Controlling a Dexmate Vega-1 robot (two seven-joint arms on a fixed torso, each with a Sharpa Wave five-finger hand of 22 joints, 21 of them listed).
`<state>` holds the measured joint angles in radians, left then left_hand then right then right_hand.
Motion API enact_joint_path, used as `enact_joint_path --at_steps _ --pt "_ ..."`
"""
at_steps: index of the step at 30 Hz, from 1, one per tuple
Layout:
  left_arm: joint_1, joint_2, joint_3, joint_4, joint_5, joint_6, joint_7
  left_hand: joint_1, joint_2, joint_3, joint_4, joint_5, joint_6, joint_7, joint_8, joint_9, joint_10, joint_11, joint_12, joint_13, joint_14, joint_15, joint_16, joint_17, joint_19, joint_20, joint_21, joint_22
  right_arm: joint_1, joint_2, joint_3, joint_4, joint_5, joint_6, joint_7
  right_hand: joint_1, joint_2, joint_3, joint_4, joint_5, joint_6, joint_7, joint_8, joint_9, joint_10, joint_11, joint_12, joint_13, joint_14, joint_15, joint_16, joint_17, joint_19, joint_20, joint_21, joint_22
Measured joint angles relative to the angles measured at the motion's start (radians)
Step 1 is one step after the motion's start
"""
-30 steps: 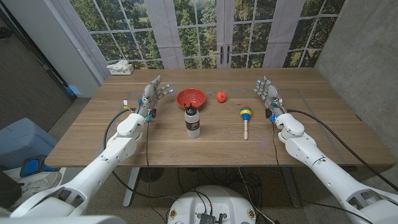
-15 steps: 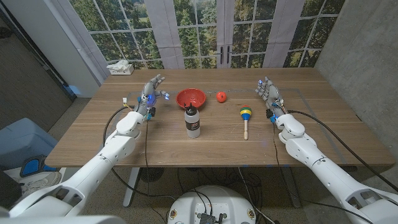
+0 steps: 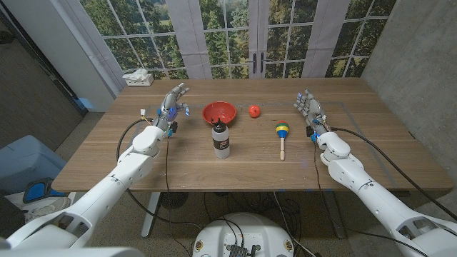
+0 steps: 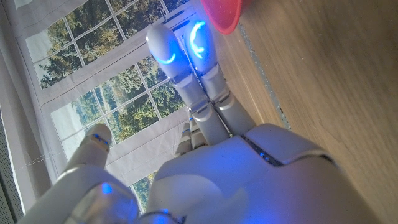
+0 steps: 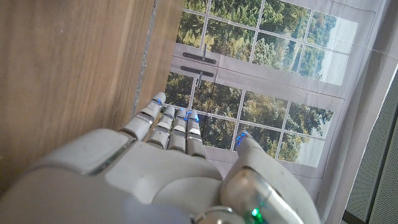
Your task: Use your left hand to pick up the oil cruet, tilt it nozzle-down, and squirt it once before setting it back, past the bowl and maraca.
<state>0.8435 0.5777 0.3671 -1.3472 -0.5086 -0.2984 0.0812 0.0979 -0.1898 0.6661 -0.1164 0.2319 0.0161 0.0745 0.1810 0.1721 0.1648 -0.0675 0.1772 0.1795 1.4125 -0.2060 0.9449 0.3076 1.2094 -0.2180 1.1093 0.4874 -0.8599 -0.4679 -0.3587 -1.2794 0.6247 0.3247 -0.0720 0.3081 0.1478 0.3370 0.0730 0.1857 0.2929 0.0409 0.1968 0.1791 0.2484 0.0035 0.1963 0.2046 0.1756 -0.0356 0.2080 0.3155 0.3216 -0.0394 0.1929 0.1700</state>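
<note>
The oil cruet (image 3: 221, 138) stands upright near the table's middle, just in front of the bowl (image 3: 218, 111). It looks like light, squeezable plastic, best gripped around its body. One cruet, one bowl, one maraca (image 3: 283, 134). The left hand (image 3: 171, 105) and the right hand (image 3: 308, 108) are both empty, fingers apart.

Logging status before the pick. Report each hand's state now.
Left hand: open, holding nothing, beside the red bowl.
Right hand: open, holding nothing.
</note>
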Motion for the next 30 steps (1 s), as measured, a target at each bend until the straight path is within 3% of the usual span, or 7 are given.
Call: enact_joint_path --at_steps 4,7,12,26,30 --pt "-0.004 0.009 0.006 -0.004 0.008 0.013 -0.004 0.055 -0.008 -0.009 -0.058 -0.011 -0.021 0.012 0.0 0.002 -0.031 0.004 0.0 0.0 -0.008 -0.007 0.02 -0.008 -0.02 0.001 -0.008 -0.006 0.003 0.003 -0.001 0.005 -0.002 0.001 0.0 0.0 0.0 0.0 0.0 0.0 0.0 0.0 0.0 0.0 0.0 0.0 0.0 0.0 0.0 0.0 0.0 0.0 0.0 0.0 0.0 0.0" --pt "-0.007 0.018 0.012 -0.009 0.018 0.021 -0.006 0.153 -0.017 -0.023 -0.085 -0.024 -0.03 0.017 0.004 0.003 -0.037 0.002 0.002 0.0 -0.022 -0.007 0.048 -0.002 -0.028 0.001 -0.008 -0.012 0.004 0.004 -0.002 0.008 -0.004 0.002 -0.002 0.0 0.0 -0.003 -0.003 0.0 0.0 0.0 0.0 0.0 0.0 0.0 0.0 0.0 0.0 0.0 0.005 -0.004 0.0 0.0 0.0 0.0" --pt "-0.01 0.035 0.021 -0.02 0.037 0.035 -0.009 0.265 -0.03 -0.081 -0.088 -0.029 -0.031 0.019 0.008 0.003 -0.039 0.003 0.005 0.0 -0.039 -0.007 0.074 0.006 -0.032 0.0 -0.008 -0.015 0.005 0.006 -0.003 0.009 -0.008 0.002 -0.009 -0.008 -0.008 -0.003 -0.003 -0.005 0.0 0.0 0.0 0.0 0.0 0.0 0.0 0.0 0.0 0.0 0.008 -0.005 0.0 0.0 0.0 0.0" --pt "0.013 0.07 0.028 -0.069 0.061 0.057 -0.013 0.321 -0.026 -0.204 -0.079 -0.029 -0.035 0.014 0.008 0.003 -0.037 0.001 0.013 0.0 -0.066 -0.008 0.088 0.012 -0.049 0.002 -0.008 -0.015 0.0 0.008 -0.005 -0.007 -0.022 0.002 -0.036 -0.008 -0.008 -0.006 -0.006 -0.005 0.0 0.0 0.0 0.0 0.0 0.0 0.0 0.0 0.0 0.0 0.007 -0.005 0.0 0.0 0.0 0.0" --pt "0.029 0.085 0.028 -0.092 0.065 0.067 -0.012 0.33 -0.027 -0.237 -0.077 -0.023 -0.049 0.0 0.004 0.003 -0.052 -0.014 0.013 0.0 -0.077 -0.008 0.088 0.012 -0.066 0.002 -0.008 -0.019 -0.005 0.008 -0.005 -0.015 -0.025 0.002 -0.043 -0.008 -0.008 -0.01 -0.01 -0.005 0.0 0.0 0.0 0.0 0.0 0.0 0.0 0.0 0.0 0.0 0.007 -0.005 0.0 0.0 0.0 0.0"
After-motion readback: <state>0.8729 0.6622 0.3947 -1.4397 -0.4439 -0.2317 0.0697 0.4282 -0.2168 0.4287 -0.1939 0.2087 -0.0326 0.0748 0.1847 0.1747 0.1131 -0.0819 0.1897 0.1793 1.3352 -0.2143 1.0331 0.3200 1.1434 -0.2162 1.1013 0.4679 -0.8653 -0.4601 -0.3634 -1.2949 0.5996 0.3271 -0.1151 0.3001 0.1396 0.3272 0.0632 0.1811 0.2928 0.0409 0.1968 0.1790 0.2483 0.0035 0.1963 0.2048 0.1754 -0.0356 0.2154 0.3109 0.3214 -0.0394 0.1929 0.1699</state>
